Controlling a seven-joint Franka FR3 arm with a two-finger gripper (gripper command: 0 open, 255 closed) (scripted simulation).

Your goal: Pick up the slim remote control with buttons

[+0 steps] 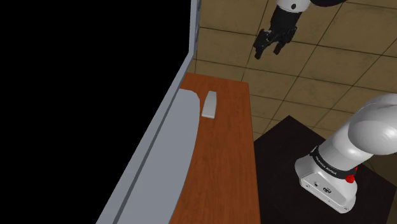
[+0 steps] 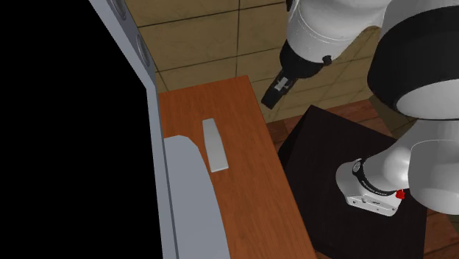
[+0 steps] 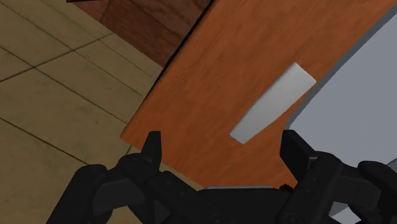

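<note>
A slim, plain grey remote (image 1: 209,105) lies flat on the reddish-brown wooden table (image 1: 229,159), near its far end and close beside a large pale grey slab (image 1: 172,159). No buttons can be made out on the remote (image 2: 213,144). My black gripper (image 1: 267,48) hangs high over the tiled floor, beyond the table's far corner and well apart from the remote. In the wrist view the remote (image 3: 273,102) lies ahead of the gripper (image 3: 219,153), whose fingers stand wide apart with nothing between them. The gripper (image 2: 275,91) is open.
A grey wall edge (image 1: 184,70) runs along the table's side at the shoulder view's left, with a black area beyond it. The dark stand (image 1: 286,146) sits beside the table at the lower right. Tan floor tiles (image 1: 331,70) spread behind.
</note>
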